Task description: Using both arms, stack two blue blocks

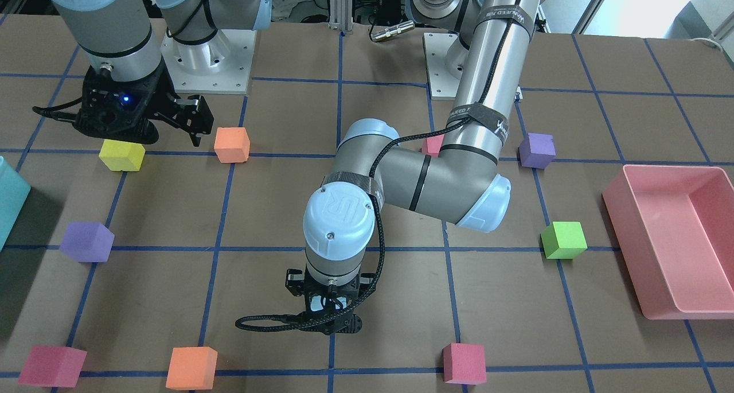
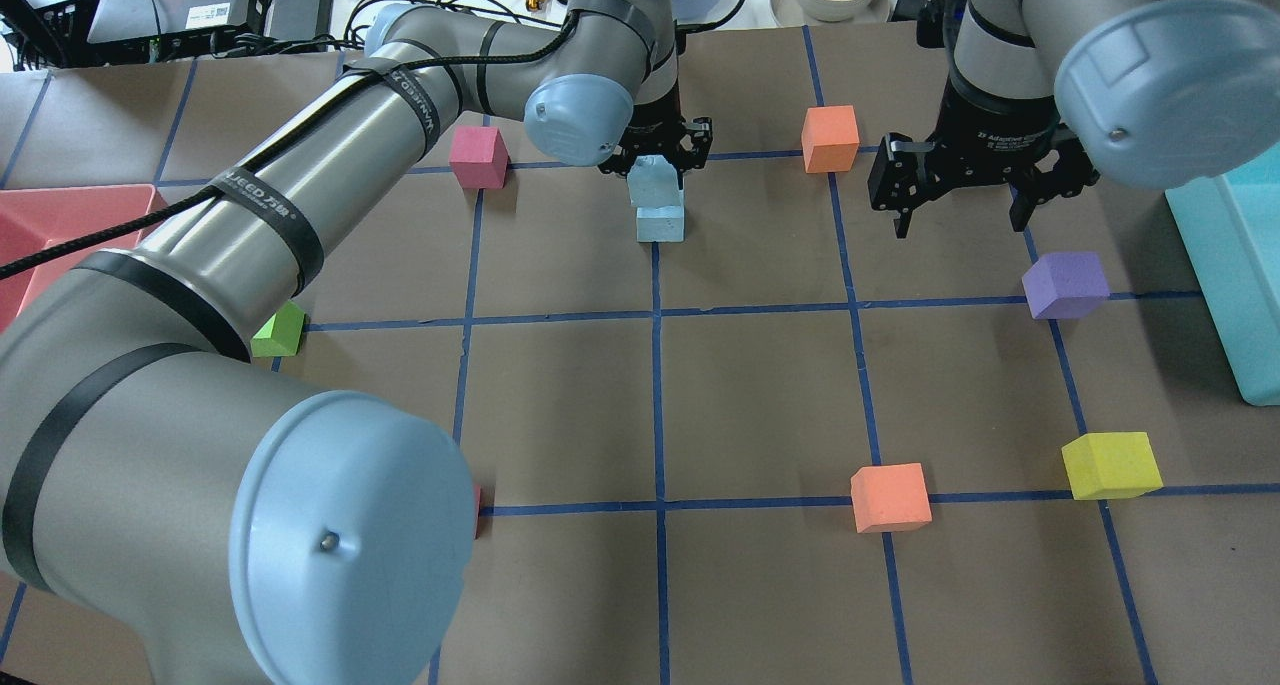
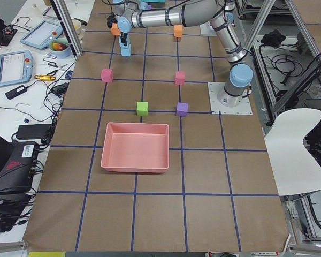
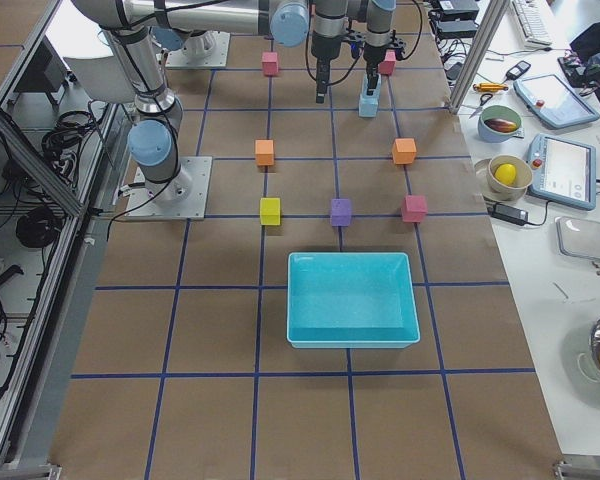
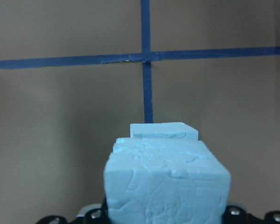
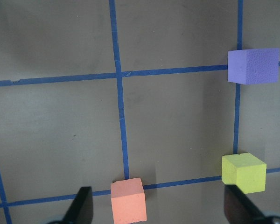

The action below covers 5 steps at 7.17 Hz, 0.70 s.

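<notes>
Pale blue foam, upper blue block point(image 2: 652, 180): clamped between the fingers of the left gripper point(image 2: 655, 168), faces pitted. Directly beneath that gripper: lower blue block point(image 2: 661, 225), standing on the table. The held cube meets its top slightly askew, and whether the two actually touch cannot be told. Right gripper point(image 2: 958, 220): jaws spread, empty, hovering well off to the side, with an orange cube point(image 2: 830, 138) between the two grippers.

Step in hand, by judgement: placing the second cube. Next move calls for squaring it over the lower one, seating it, letting go, then lifting straight up.
</notes>
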Tool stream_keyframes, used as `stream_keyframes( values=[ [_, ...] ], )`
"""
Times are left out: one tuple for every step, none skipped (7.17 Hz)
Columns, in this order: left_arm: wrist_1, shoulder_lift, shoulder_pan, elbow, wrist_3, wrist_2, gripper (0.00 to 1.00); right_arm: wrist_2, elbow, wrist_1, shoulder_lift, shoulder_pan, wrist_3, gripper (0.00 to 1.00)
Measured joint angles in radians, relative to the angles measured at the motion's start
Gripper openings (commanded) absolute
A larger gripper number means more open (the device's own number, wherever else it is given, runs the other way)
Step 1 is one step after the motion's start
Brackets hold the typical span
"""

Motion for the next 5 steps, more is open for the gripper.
stream_keyframes(
  values=[
    [0.0, -0.003, -0.003, 0.0, -0.003, 0.001, 0.0, 0.039, 0.002, 0.009, -0.002, 0.0, 0.0, 1.0],
    [0.001, -0.005, -0.004, 0.001, -0.002, 0.003, 0.0, 0.064, 0.003, 0.01, -0.002, 0.0, 0.001, 1.0],
    [0.001, -0.008, -0.005, 0.001, -0.001, 0.004, 0.0, 0.074, 0.004, 0.013, -0.005, -0.002, 0.002, 1.0],
    [0.001, -0.012, -0.005, 0.001, -0.003, 0.005, 0.0, 0.078, 0.004, 0.016, -0.009, -0.005, 0.003, 1.0],
    [0.001, -0.016, -0.005, 0.001, -0.005, 0.006, 0.0, 0.078, 0.004, 0.017, -0.013, -0.005, 0.004, 1.0]
  ],
)
